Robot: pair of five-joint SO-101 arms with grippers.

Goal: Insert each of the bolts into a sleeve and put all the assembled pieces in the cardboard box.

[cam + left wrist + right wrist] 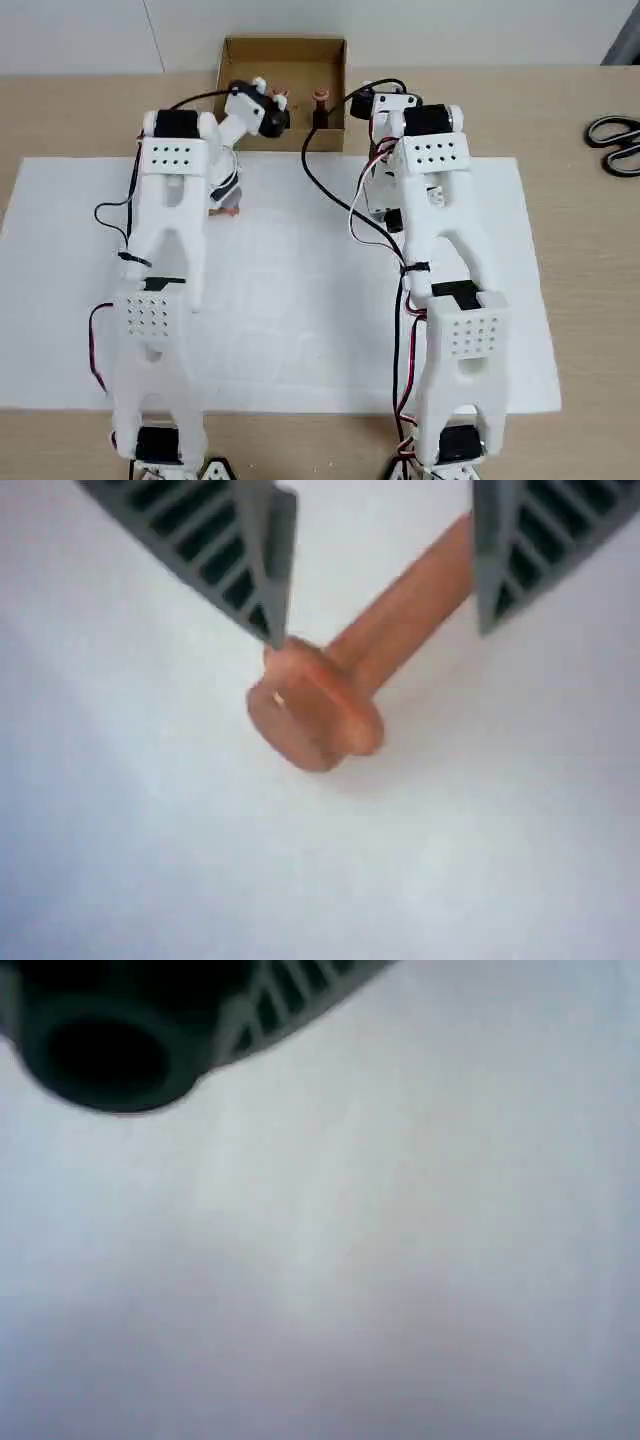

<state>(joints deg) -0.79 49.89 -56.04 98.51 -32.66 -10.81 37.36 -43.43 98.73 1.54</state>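
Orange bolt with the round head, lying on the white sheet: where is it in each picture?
High view: orange round-headed bolt, likely the brownish bit under the left arm, on the white paper sheet.
Left wrist view: lying between the fingers of the open left gripper.
Right wrist view: the white paper sheet, the landmark every view shares.

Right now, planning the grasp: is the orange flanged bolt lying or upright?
Lying: the bolt rests sideways on the white sheet.
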